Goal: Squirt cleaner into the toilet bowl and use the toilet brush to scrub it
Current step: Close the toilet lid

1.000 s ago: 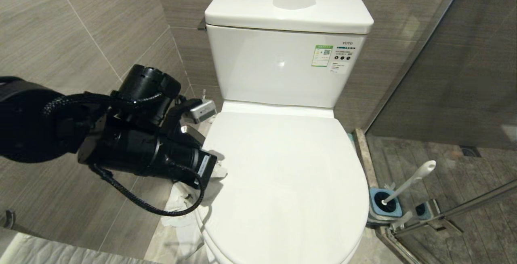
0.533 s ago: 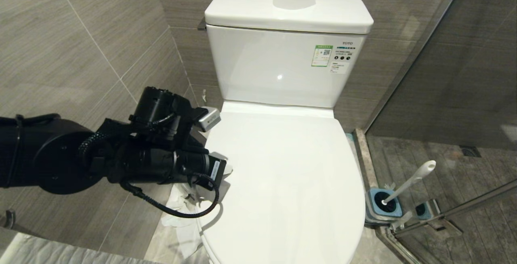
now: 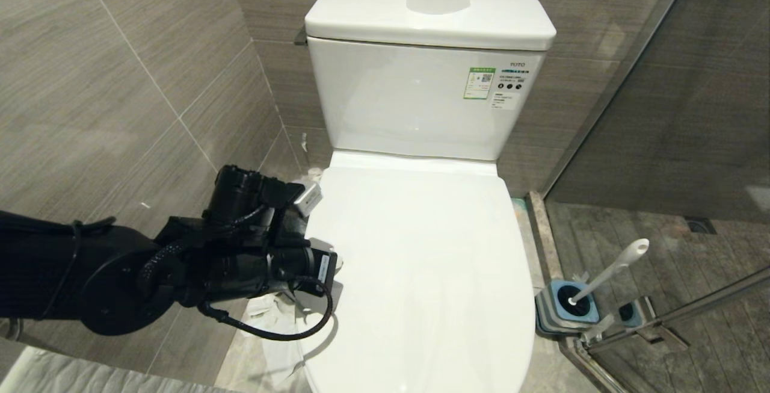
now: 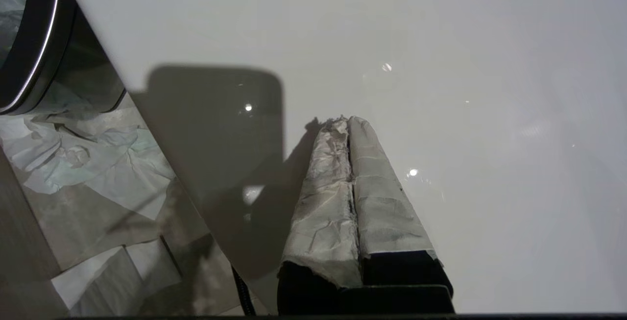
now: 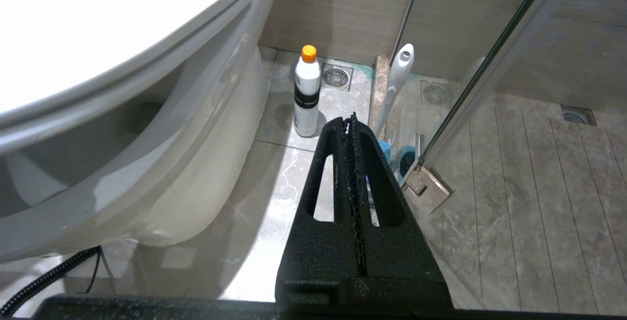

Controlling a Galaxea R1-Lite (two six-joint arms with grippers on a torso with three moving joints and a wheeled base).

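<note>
The toilet bowl fills the middle of the head view with its lid still partly raised, and the left gripper, fingers pressed together on nothing, lies over the lid's left edge. To lift the lid well, I'd say those fingertips should hook under the rim rather than skate across the glossy top (it looks slippery). The right gripper hangs clenched and empty. The cleaner stands capped on the floor, the toilet brush sits lower right in its holder, and the chrome-rimmed bin holds crumpled paper.
</note>
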